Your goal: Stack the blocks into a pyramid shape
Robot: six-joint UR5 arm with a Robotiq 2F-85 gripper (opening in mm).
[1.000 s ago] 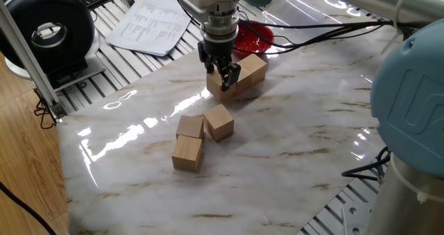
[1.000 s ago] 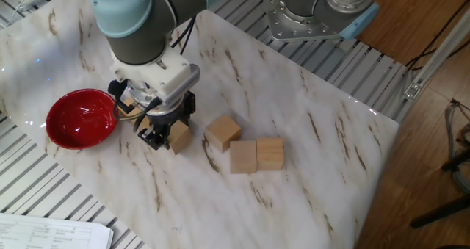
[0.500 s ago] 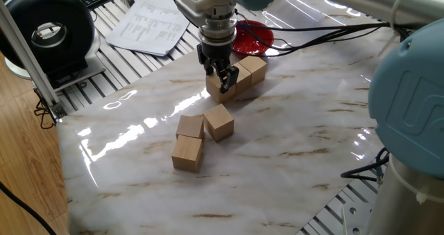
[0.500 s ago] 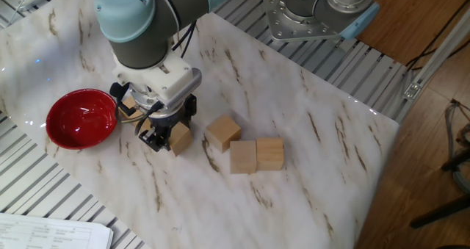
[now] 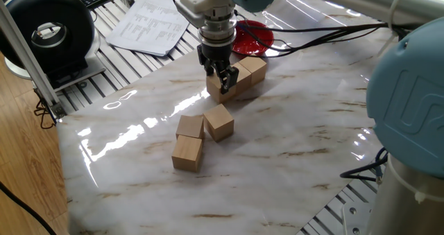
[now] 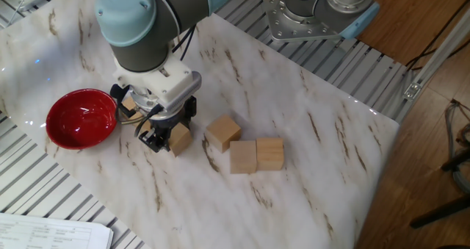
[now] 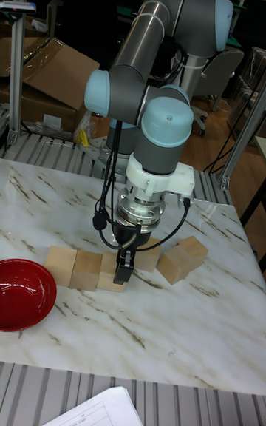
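The UR5 arm is bent over the marble table (image 5: 298, 145), wrist pointed straight down, with the gripper (image 5: 220, 79) lowered onto a row of wooden blocks beside the red bowl (image 6: 81, 118). The fingers (image 7: 124, 267) are seen straddling the end block (image 6: 178, 138) of that row; whether it is actually pinched cannot be told. Two further blocks (image 7: 73, 267) in the row are seen toward the bowl in the tall fixed view. Three loose blocks (image 5: 200, 138) are clustered well apart on the open marble, two touching side by side (image 6: 257, 156), the third (image 6: 222, 132) tilted just beside them
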